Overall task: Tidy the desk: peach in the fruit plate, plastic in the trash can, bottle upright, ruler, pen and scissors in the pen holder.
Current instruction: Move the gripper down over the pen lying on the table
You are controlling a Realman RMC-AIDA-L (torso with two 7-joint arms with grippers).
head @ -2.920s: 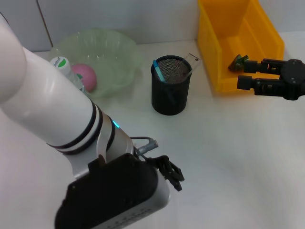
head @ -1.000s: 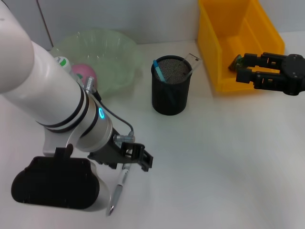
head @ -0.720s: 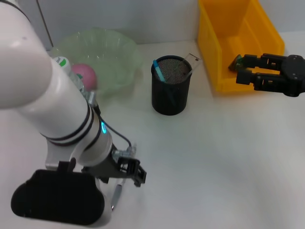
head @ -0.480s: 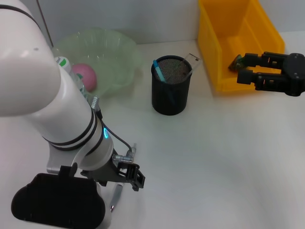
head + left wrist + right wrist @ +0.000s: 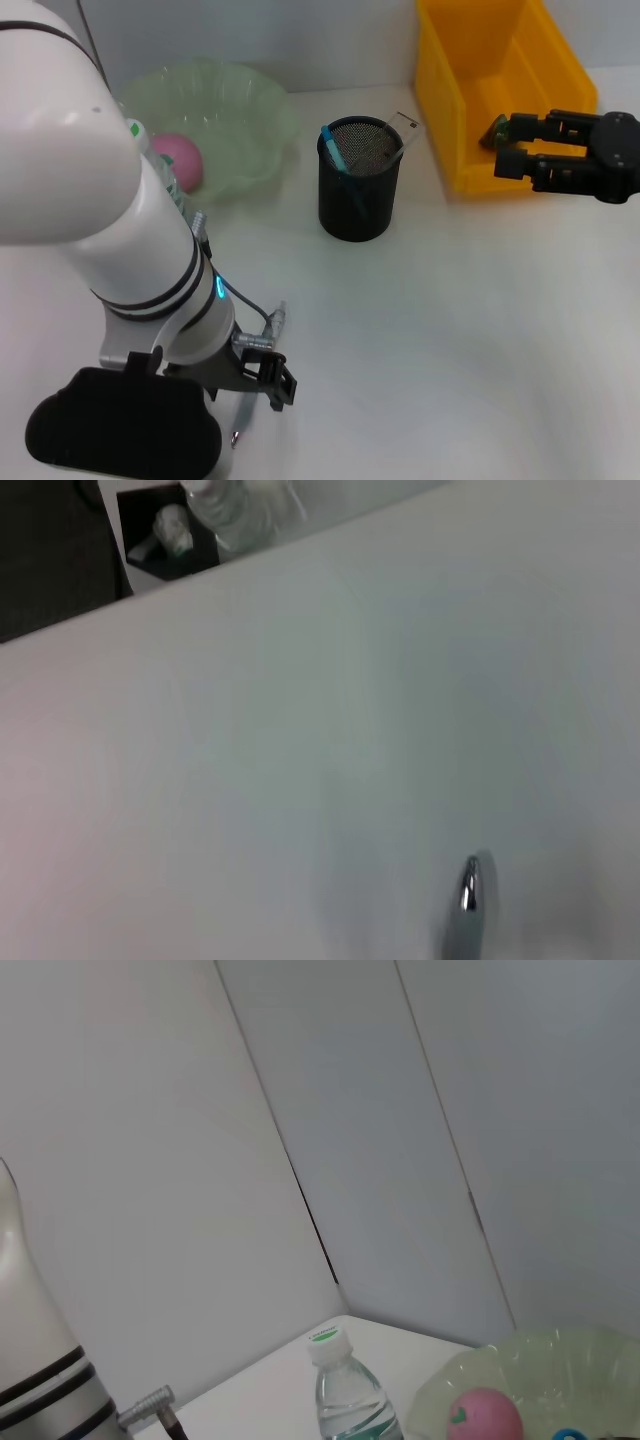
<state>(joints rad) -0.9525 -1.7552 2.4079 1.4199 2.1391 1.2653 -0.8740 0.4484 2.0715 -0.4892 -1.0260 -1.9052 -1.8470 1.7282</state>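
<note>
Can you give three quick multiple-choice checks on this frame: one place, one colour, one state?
1. Where is the peach?
A. in the green fruit plate
B. in the yellow bin
C. in the pen holder

2. What colour is the trash can?
A. blue
B. yellow
C. black

3. How does the bottle stand?
A. lying flat
B. upside down
C. upright

Key: 1 A, the pink fruit sits inside the plate; 2 B, the bin by the right gripper is yellow; 3 C, the right wrist view shows its cap on top.
</note>
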